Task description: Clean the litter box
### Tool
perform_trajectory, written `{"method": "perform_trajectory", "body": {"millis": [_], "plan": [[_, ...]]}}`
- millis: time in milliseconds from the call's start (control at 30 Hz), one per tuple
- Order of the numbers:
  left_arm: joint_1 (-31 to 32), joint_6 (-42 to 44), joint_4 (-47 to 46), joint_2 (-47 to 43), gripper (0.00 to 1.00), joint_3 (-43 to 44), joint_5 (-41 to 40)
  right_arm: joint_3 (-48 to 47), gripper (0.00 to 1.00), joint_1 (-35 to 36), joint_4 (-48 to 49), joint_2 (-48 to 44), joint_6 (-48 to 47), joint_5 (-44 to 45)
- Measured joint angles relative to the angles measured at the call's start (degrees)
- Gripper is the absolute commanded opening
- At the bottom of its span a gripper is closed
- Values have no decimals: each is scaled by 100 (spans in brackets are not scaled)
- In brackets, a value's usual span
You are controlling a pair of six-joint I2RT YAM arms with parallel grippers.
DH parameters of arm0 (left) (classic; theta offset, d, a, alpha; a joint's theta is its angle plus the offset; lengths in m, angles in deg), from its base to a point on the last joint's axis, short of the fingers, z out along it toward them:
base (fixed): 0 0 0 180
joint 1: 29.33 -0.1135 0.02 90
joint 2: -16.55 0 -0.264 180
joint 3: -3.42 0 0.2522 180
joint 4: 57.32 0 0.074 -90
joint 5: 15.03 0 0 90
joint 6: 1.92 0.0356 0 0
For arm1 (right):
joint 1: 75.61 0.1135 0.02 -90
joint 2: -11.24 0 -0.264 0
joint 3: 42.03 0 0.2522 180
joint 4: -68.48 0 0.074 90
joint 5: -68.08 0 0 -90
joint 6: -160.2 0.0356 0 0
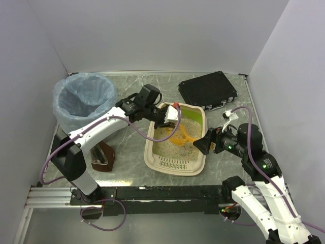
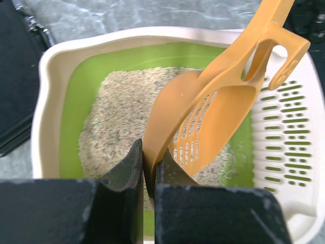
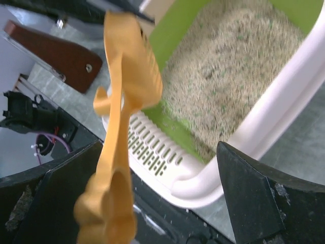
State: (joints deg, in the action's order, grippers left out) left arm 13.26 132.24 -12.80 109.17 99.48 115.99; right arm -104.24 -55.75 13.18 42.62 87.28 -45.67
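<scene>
I work inside a booth of plain white walls (image 1: pixel 152 30), and under me lies a grey-green marbled table (image 1: pixel 129 173). A black rail (image 1: pixel 152 195) runs along its near edge, where my bases are bolted.

The round bin (image 1: pixel 76 114), lined with a blue bag, stands at the far left corner. The black case (image 1: pixel 208 90) lies shut at the far right, just beyond the litter box (image 1: pixel 175 162). The litter box sits in the middle of the table between my two arms, with its slotted grille end toward me. Sandy granules (image 2: pixel 122 112) are spread inside its lime-green wall. A brown wedge-shaped piece (image 1: pixel 103 155) rests on the table to its left, beside my left arm.

My left gripper (image 2: pixel 149 158) is clenched on the rim of the orange scoop (image 1: pixel 182 136), holding it tilted above the granules. My right gripper (image 3: pixel 158 152) is spread wide, with the scoop's handle standing between its fingers. I cannot tell whether the handle touches either finger.

From above, my left wrist covers the far left corner of the litter box. In my right wrist view the scoop is blurred and its handle end is cut off at the bottom. In my left wrist view the handle's tip runs out past the top edge. Only a corner of the case shows there.
</scene>
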Motion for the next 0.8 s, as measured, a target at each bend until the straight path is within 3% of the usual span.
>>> {"method": "perform_trajectory", "body": {"millis": [133,367,633,800], "plan": [[4,13,72,-4,1,-2,101,13,79,-2,236,33,2,-164],[4,-50,74,-2,1,-2,116,-33,72,0,170,251,107,-785],[4,-46,125,20,1,0,116,-83,67,0,-66,186,201,-907],[4,-72,85,20,1,0,114,-275,55,0,-236,192,249,-903]]}}
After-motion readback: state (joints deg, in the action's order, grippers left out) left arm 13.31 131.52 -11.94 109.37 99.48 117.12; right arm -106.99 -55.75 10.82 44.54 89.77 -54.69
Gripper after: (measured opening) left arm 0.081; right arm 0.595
